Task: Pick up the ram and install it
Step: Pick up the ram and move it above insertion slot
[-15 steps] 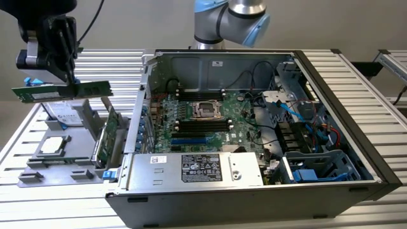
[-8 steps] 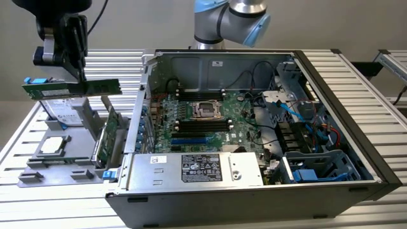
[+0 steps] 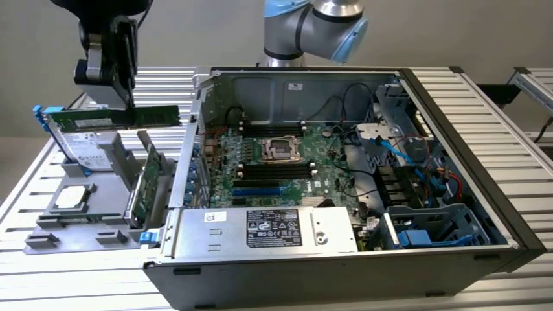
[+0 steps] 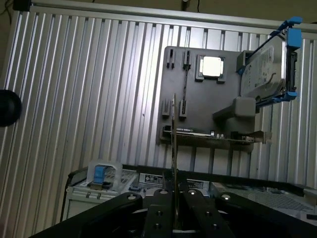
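The ram point(image 3: 112, 118), a long thin green stick, hangs level in the air above the grey parts holder point(image 3: 52, 233), at the exterior view's left of the open computer case point(image 3: 484, 194). My gripper point(image 3: 128, 107) is shut on the stick's upper edge, near its middle. In the wrist view the ram point(image 4: 174, 144) shows edge-on as a thin line rising from between my gripper's point(image 4: 174, 194) black fingers point(image 4: 157, 203). The motherboard point(image 3: 268, 162) lies flat inside the case, with long black slots point(image 3: 276, 170) below the processor socket point(image 3: 278, 148) and more above it.
The parts holder point(image 4: 198, 104) carries a processor point(image 4: 211, 67), a blue-railed hard drive point(image 4: 265, 69) and an upright green expansion card point(image 3: 151, 181). A power supply point(image 3: 268, 227), blue cables point(image 3: 393, 152) and a drive cage point(image 3: 432, 227) fill the case. Ribbed aluminium table point(image 3: 78, 285) lies all around.
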You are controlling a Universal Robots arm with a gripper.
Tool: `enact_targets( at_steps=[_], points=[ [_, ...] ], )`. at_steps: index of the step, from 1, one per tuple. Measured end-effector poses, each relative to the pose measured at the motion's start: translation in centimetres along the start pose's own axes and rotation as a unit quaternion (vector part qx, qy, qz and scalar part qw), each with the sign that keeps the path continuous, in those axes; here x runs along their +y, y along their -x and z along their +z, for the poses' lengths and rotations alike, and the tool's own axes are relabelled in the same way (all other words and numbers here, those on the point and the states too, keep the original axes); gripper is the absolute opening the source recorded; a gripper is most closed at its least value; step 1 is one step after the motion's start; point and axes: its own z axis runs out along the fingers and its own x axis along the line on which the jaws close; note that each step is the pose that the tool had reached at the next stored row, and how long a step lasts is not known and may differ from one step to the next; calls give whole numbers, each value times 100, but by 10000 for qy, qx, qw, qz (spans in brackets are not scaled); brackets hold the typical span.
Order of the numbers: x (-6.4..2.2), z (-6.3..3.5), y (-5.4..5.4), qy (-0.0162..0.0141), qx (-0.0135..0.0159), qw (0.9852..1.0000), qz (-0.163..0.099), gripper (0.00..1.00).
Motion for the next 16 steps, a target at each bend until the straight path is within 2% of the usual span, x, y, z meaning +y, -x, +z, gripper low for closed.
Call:
enact_targets(
  at_steps=[4,16],
  points=[
    [-157,-29,-2,25,4,10000,1,14],
    [-701,-122,27,30,3,10000,0,14]
  ],
)
